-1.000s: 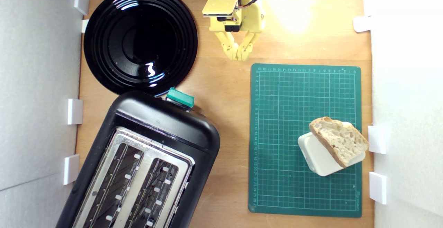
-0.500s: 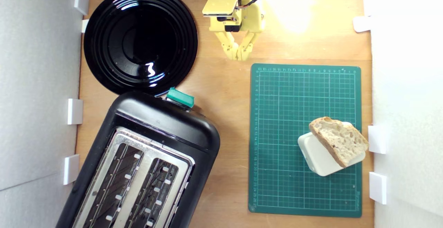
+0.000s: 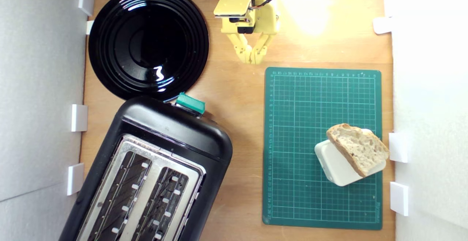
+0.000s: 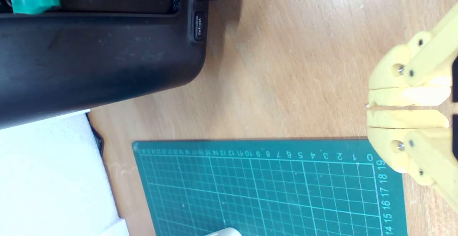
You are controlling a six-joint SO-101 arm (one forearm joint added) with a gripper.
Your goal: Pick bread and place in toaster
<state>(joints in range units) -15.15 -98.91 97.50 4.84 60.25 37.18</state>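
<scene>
Yellow plastic gripper (image 3: pixel 251 59) sat at the far edge of the wooden table (image 3: pixel 237 87), its two jaws pressed together with only a hairline seam between them and nothing in their hold. In the exterior view it pointed toward the near side, just beyond the far edge of the green cutting mat (image 3: pixel 321 98), well apart from everything it had to handle. The bread (image 3: pixel 358 147), a thick holey slice with a brown crust, lay tilted on top of a white rounded box (image 3: pixel 334 168) at the mat's near right, its right end overhanging the box. That raised perch likely served to lift the slice off the mat so that jaws could close around its edges. The toaster (image 3: pixel 153 168), black with a silver top and two long empty slots, stood at an angle at the near left, its teal lever knob (image 3: pixel 190 103) facing the arm. A round black plate (image 3: pixel 148 41) lay at the far left, its near edge meeting the toaster's far end. Judging by this, the pick had not yet begun.
</scene>
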